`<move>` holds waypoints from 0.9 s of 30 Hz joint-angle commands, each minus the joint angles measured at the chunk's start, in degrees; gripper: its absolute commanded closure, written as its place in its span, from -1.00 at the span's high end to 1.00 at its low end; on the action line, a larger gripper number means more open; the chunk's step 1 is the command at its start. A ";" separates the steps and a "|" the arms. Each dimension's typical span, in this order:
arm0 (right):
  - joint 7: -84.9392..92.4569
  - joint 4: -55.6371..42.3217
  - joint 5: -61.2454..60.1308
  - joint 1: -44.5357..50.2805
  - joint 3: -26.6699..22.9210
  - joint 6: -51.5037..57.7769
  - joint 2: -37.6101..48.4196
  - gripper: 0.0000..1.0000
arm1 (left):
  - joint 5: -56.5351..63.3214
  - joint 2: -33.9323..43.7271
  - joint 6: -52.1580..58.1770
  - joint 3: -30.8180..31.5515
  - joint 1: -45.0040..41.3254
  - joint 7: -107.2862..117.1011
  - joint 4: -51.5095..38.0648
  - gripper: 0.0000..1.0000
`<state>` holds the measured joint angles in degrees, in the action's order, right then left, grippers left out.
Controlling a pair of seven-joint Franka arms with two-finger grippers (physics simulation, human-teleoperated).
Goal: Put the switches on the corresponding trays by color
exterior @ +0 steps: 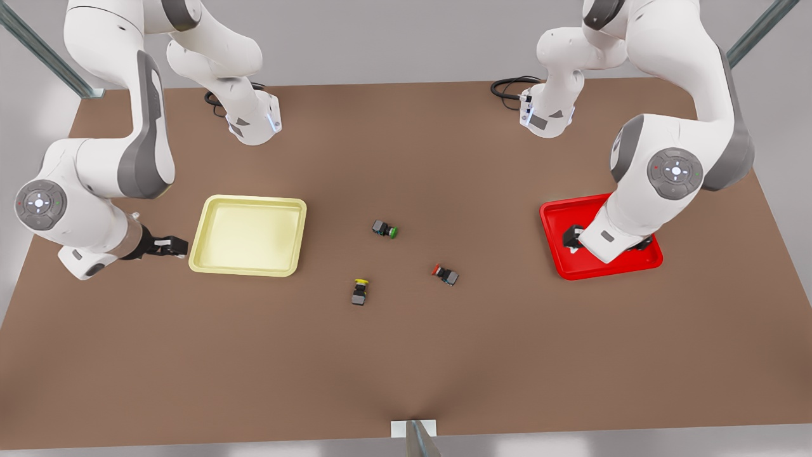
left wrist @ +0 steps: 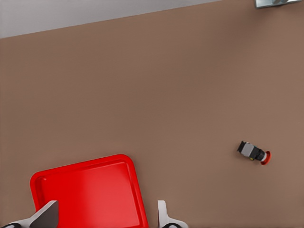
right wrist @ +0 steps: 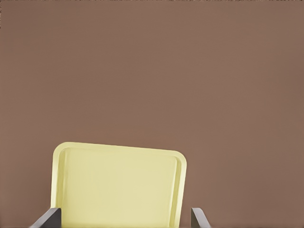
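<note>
Nowhere can any writing be read. Left gripper (left wrist: 105, 214) hangs over the red tray (exterior: 558, 219), fingers spread (its arm hides much of that tray); right gripper (right wrist: 120, 217), likewise spread, sits beside the yellow tray (exterior: 248, 235). Between the trays, on the table (exterior: 406, 355), lie the yellow switch (exterior: 360, 292), red switch (exterior: 445, 274) and a green-capped switch (exterior: 384, 229).

The scene is lit evenly and softly from above. Only faint, diffuse shadows are cast on the brown bench (exterior: 406, 355) beneath the arms. A mild sheen is seen on the red tray (left wrist: 90, 190). No blur is noticed.
</note>
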<state>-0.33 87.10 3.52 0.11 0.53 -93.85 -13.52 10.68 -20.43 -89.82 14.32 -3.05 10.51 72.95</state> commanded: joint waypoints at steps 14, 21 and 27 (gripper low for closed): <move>-29.98 -7.38 -1.85 21.96 8.35 -15.75 -20.67 1.00 | -5.67 -23.60 -23.55 0.53 -16.55 80.63 0.44 1.00; -41.50 -7.38 -1.76 23.71 7.47 -18.21 -26.03 1.00 | -2.59 -26.50 -28.74 -0.08 -19.53 80.45 7.56 1.00; -41.94 -7.38 -2.81 23.89 7.56 -22.08 -31.92 1.00 | -0.48 -27.29 -32.52 -0.79 -19.62 80.45 10.19 1.00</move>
<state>-42.28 79.48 0.79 24.75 8.16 -115.92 -46.14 8.89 -47.78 -122.46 13.45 -22.67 91.02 83.20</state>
